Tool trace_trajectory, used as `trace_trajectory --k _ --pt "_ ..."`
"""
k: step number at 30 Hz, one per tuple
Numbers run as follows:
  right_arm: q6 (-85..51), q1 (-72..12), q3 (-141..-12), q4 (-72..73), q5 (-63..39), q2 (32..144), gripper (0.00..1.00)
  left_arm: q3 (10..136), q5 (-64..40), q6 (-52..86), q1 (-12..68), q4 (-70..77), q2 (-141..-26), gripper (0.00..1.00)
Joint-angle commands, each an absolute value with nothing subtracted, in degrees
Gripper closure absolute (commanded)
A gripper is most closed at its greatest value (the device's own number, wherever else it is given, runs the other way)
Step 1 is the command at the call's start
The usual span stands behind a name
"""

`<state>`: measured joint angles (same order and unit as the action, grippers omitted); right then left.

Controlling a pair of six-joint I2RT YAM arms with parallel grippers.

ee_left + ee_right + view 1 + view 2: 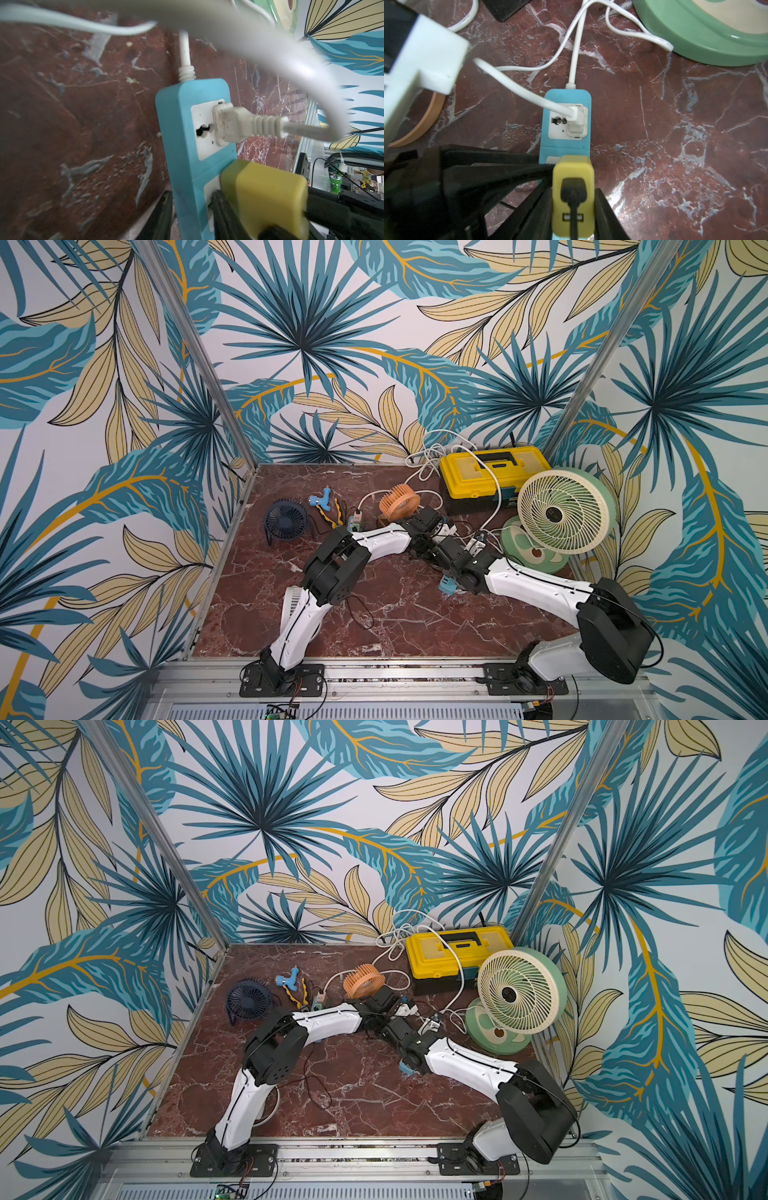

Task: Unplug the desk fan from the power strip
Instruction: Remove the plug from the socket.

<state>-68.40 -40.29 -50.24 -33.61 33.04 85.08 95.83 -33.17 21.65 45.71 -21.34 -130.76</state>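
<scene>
In both top views the left arm (374, 541) and right arm (536, 587) bend inward and meet over the middle of the red marble table (395, 630). They hide most of the power strip (448, 588) — only its blue end pokes out below the right wrist. A navy desk fan (286, 520) stands at centre left, an orange fan (399, 504) just above the arms, and a yellow toolbox (482, 475) and a large green fan (565, 510) at right. In the left wrist view a white plug (230, 124) sits in the strip's upper socket, and below it a blurred yellow USB adapter (268, 197) lies against the lower socket. The left hand (191, 216) is clamped on the strip, with one black finger (161, 214) on one side of the blue body and the other finger on its face by the adapter. In the right wrist view the right hand (573, 187) is closed on the adapter at lower centre, its fingers pressed to both sides. A black cable (573, 224) leaves the USB port toward the bottom edge. The adapter overlaps the lower socket — whether its pins are fully in cannot be told.
</scene>
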Motion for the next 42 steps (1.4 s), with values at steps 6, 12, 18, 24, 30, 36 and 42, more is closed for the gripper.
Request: trace_trajectory --k 6,12,18,24,30,36,42 --pt "-59.39 -41.46 -54.83 -36.64 35.01 86.27 0.70 96.15 -26.94 19.54 46.95 -26.48 -135.61 0.64" --pt "-65.43 -40.67 -54.90 -37.74 34.35 83.87 0.71 95.88 -26.30 19.34 46.94 -26.62 -135.83 0.64" --pt "-66.53 -41.28 -57.24 -38.38 32.27 85.83 0.71 96.28 -26.37 19.34 46.94 -26.67 -135.88 0.64" --pt "-64.82 -41.21 -56.55 -42.29 34.08 81.45 0.71 96.06 -27.61 19.33 46.86 -25.85 -134.01 0.61" --pt "-63.22 -41.14 -55.41 -44.78 33.21 78.05 0.70 95.72 -32.47 20.64 46.58 -22.11 -130.88 0.56" --pt "-61.59 -41.15 -51.17 -40.53 31.00 74.61 0.70 93.31 -37.25 23.54 44.94 -15.44 -125.92 0.51" --pt "-58.34 -41.19 -47.54 -34.76 26.61 71.94 0.70 85.84 -42.18 29.70 42.14 -1.14 -118.46 0.49"
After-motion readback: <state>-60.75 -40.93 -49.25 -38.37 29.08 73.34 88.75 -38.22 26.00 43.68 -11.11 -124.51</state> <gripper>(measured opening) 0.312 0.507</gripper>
